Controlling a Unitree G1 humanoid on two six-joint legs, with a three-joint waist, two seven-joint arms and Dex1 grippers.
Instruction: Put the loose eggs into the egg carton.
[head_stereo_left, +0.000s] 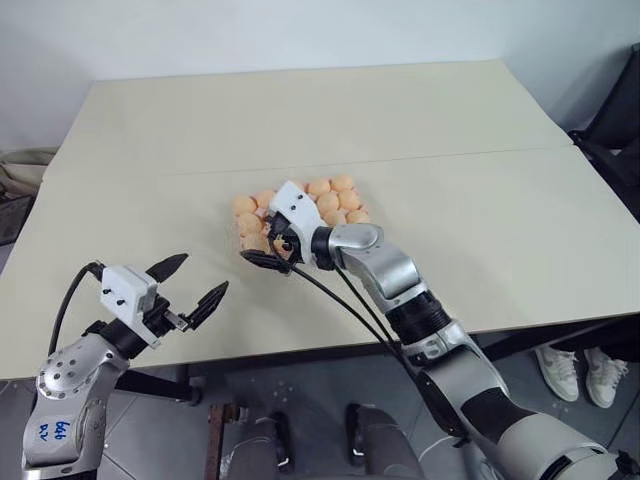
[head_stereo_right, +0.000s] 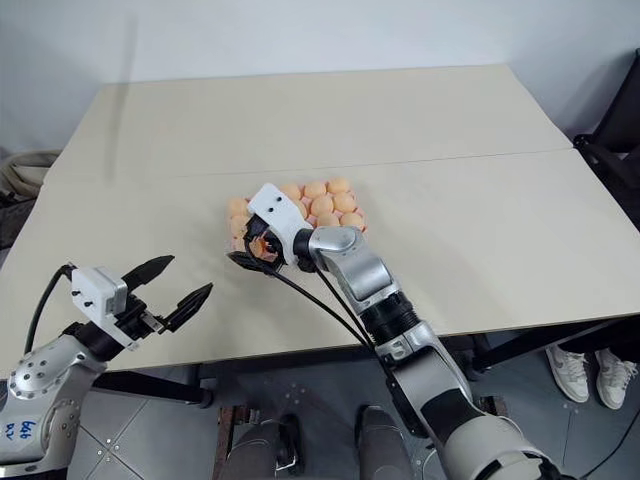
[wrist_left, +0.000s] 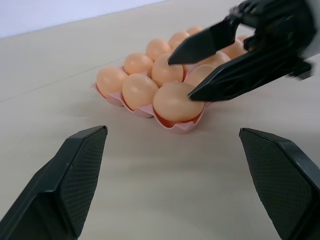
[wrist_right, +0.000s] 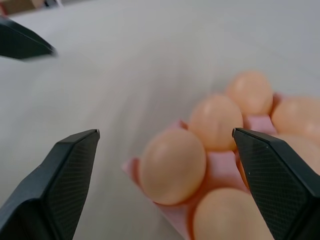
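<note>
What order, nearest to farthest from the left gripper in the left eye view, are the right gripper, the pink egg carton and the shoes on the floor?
1. Right gripper: black fingers at the carton's near corner, facing the left gripper.
2. Pink moulded egg carton: just beyond, mid-table, filled with pale orange eggs.
3. White shoes: far right, on the floor.

Pale orange eggs, pink egg carton, beige table, black-fingered hands

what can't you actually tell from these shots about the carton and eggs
- Near-left part of the egg carton: in the head views the right gripper and its wrist cover it, so its cups can't be counted there.
- Far rows of eggs: in the left wrist view the right gripper overlaps them.
- Carton's right side: cut off by the right wrist view's edge.
</note>
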